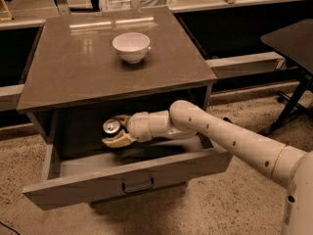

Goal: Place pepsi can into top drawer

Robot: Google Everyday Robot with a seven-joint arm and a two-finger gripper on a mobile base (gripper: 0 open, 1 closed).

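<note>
The top drawer (73, 186) is pulled open, its front panel toward me with a small dark handle (138, 186). The pepsi can (111, 126) shows only its silver top with the pull tab; it is upright inside the drawer's back left part, under the cabinet top. My gripper (115, 129) reaches in from the right and is open around the can, one finger behind it and one finger (116, 141) in front. I cannot tell whether the can rests on the drawer floor.
A white bowl (131, 46) stands on the grey-brown cabinet top (73, 72). A dark table (293, 40) with a black leg stands at the right. Low shelving runs along the back. The floor is speckled stone.
</note>
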